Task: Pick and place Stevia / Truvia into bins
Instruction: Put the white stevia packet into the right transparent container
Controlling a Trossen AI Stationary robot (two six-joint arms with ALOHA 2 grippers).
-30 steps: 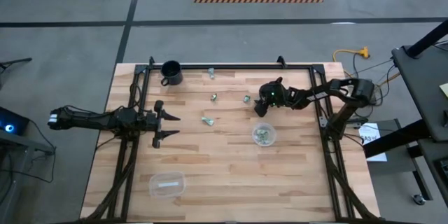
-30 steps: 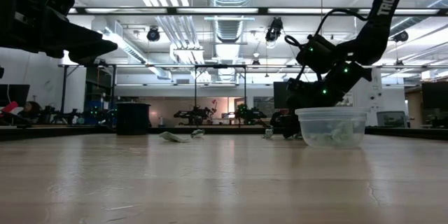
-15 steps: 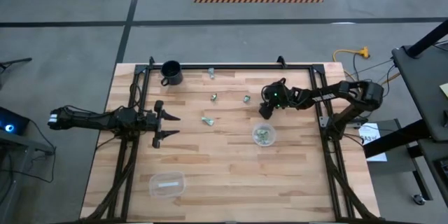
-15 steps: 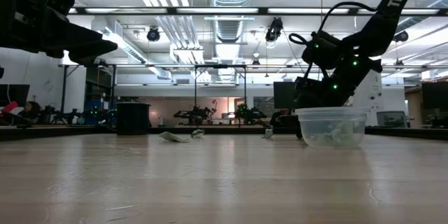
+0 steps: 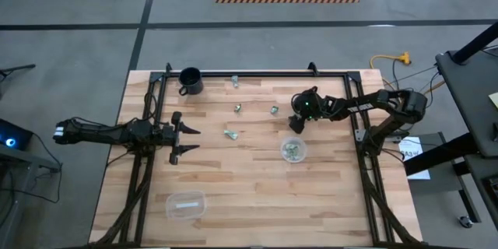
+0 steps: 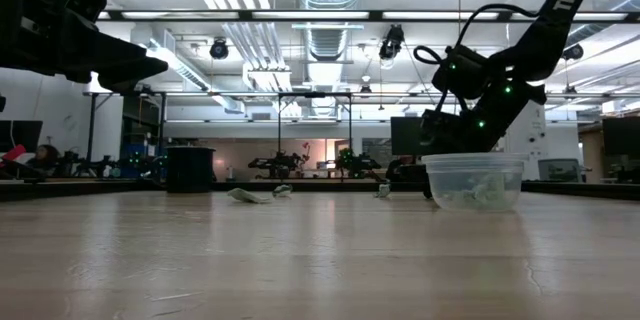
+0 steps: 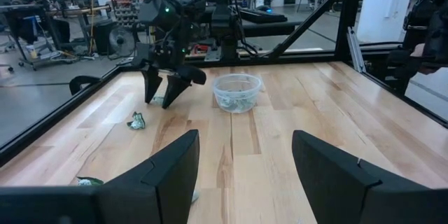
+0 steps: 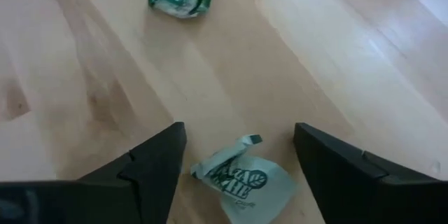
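From my station I cannot read the print on the loose packets (image 5: 230, 133) in the high view; they are only small pale specks there. The content of the round bowl (image 5: 293, 150) is a blurred greenish heap, and I cannot count the packets inside. In the low view, the bowl (image 6: 473, 180) covers the lower part of the right gripper (image 6: 432, 165), so its fingertips are hidden. The left arm (image 6: 70, 30) is cut by the upper left edge there. In the right wrist view, the nearest packet (image 8: 245, 182) is partly cut by the lower edge, and its printing is not legible to me.
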